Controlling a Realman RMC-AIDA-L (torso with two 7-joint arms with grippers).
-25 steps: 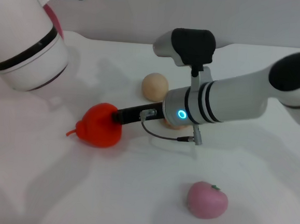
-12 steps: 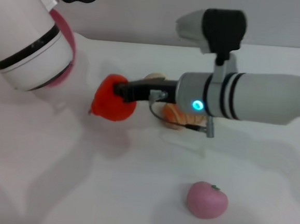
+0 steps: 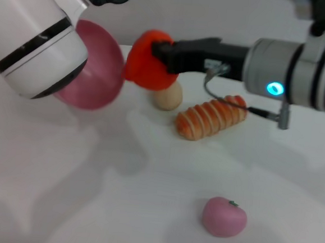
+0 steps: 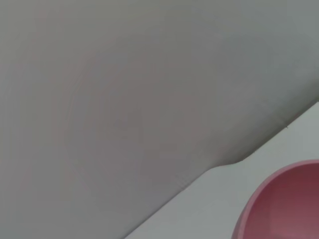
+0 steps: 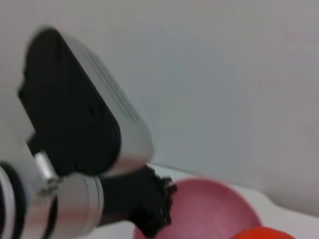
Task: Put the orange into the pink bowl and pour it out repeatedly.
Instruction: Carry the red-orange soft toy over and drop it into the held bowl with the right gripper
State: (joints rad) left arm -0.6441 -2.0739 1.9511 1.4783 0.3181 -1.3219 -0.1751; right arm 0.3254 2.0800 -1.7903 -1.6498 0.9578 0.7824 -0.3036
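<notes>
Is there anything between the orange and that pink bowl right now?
Nothing. In the head view, the orange in the right end effector hangs just beside the pink bowl; only bare table shows between.

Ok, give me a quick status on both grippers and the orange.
Right gripper shut on orange, lifted beside the pink bowl. Left arm holds the bowl up, tilted. Nothing between them.

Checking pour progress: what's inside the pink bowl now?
The visible part of the pink bowl looks bare; the orange is outside, held by the right tool. The rest is hidden.

Head camera is looking down on the desk [image 3: 144, 210]; both wrist cameras are closely sharing the pink bowl [image 3: 96, 74] low in view.
</notes>
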